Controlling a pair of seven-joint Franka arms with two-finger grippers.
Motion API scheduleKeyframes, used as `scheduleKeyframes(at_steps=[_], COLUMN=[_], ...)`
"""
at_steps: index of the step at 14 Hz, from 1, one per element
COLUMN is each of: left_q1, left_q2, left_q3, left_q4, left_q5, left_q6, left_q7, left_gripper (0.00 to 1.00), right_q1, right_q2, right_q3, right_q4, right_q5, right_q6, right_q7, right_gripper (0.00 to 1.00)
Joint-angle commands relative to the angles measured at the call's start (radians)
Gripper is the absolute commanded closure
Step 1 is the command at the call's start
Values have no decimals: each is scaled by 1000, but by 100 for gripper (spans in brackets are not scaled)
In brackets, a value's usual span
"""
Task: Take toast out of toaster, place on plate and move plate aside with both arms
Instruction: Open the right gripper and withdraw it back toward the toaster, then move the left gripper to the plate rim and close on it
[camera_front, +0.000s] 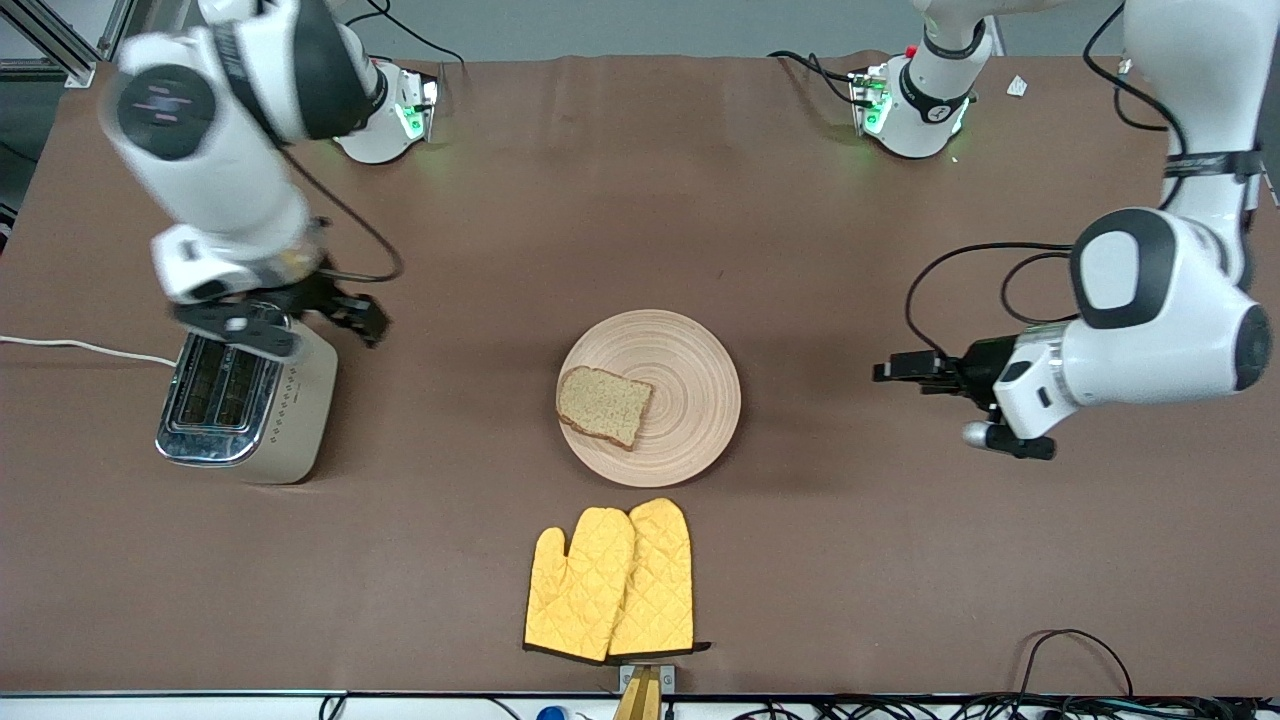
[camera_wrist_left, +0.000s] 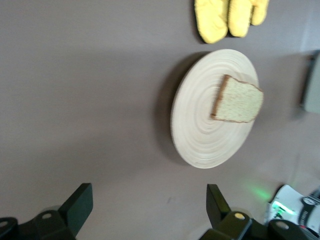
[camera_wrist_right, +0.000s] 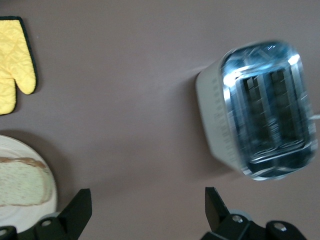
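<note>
The toast (camera_front: 604, 405) lies flat on the plate (camera_front: 690, 440), on the side toward my right arm's end of the table, with both toaster (camera_front: 245, 405) slots empty. My right gripper (camera_front: 345, 310) hangs over the toaster, fingers apart and holding nothing. My left gripper (camera_front: 905, 370) waits well apart from the plate, toward the left arm's end, jaws wide and empty too. The plate looks light, stiff and smooth, so I judge opposite rim edges the best hold, kept level since the loose toast could slide.
</note>
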Motion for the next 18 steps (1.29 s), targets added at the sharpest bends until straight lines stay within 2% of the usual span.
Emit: scheduleKeyframes(at_steps=[1, 3, 7, 9, 13, 18], left_q1=[10, 8, -10, -21, -43, -85], left_q2=[2, 40, 120, 152, 233, 279], left_q3=[-12, -12, -25, -39, -87, -91], left_q4=[-110, -148, -177, -182, -180, -177], left_q5=[-173, -259, -388, -443, -580, -621], left_q6=[56, 69, 144, 199, 319, 383], left_q7=[162, 291, 381, 390, 479, 497], left_gripper=[0, 1, 7, 10, 15, 22], right_q1=[4, 4, 2, 2, 10, 9], right_q2=[-64, -97, -140, -147, -161, -155], right_q3=[-126, -187, -229, -227, -218, -220], right_q4=[29, 71, 249, 252, 220, 229], right_q5=[-5, -5, -4, -4, -5, -10], right_q6=[-54, -109, -247, -291, -287, -264], right_q7=[-255, -347, -436, -453, -463, -553], right_gripper=[0, 0, 0, 0, 0, 0])
